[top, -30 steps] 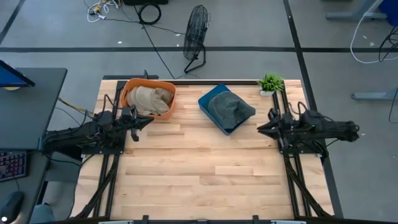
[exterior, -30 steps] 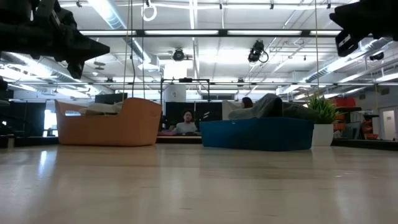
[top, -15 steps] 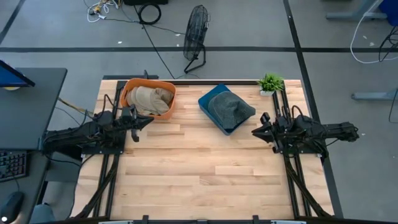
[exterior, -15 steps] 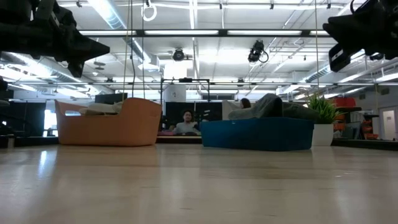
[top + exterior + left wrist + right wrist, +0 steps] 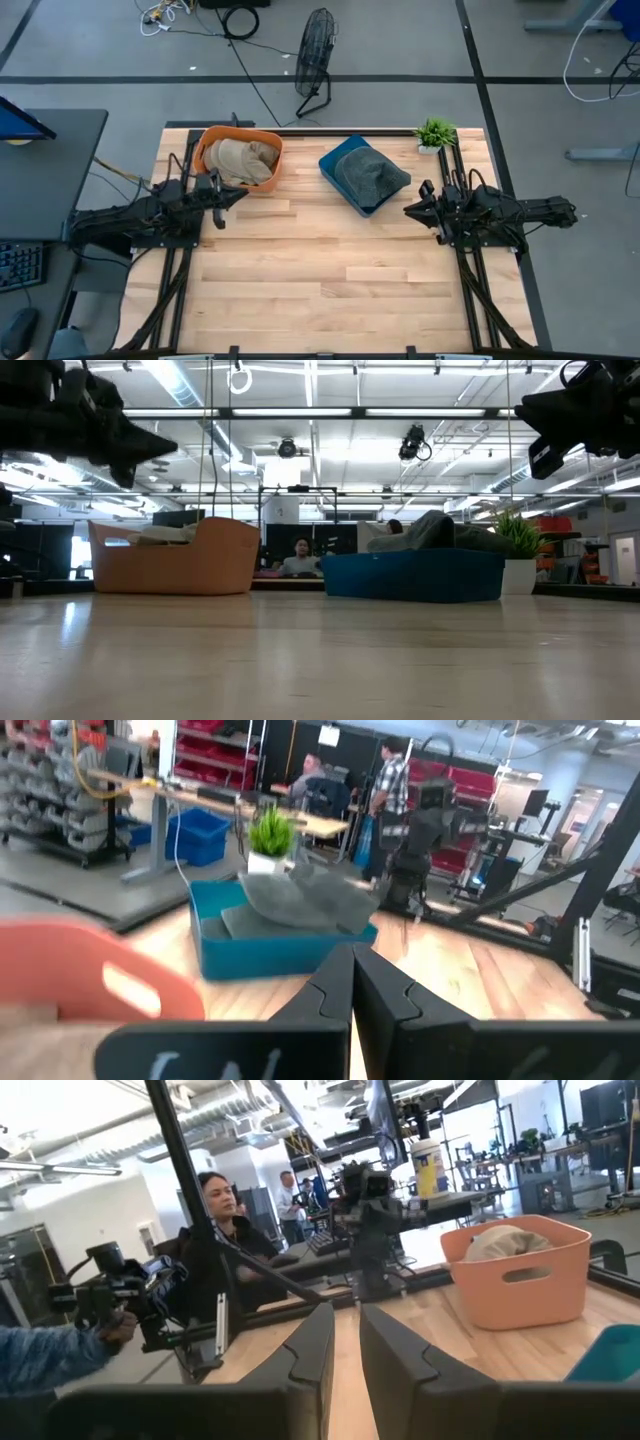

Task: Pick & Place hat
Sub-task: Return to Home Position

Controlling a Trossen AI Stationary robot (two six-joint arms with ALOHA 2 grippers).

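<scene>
A beige hat lies in an orange basket at the table's far left. A grey hat rests on top of a blue bin at the far middle, and its crown rises above the rim. My left gripper hovers shut just near of the orange basket and points toward the blue bin. My right gripper hovers right of the blue bin, level, with a narrow gap between its fingers. Both are high above the table in the low view.
A small potted plant stands at the far right corner, behind the right arm. Bare wood spreads across the middle and near side of the table. A floor fan stands beyond the far edge. People and other robot stations show in the room behind.
My right gripper has moved toward the table's left, nearer the blue bin, and a little toward the near edge; most of this happened in the first half second. My left gripper has barely moved. The hats and bins have stayed put.
</scene>
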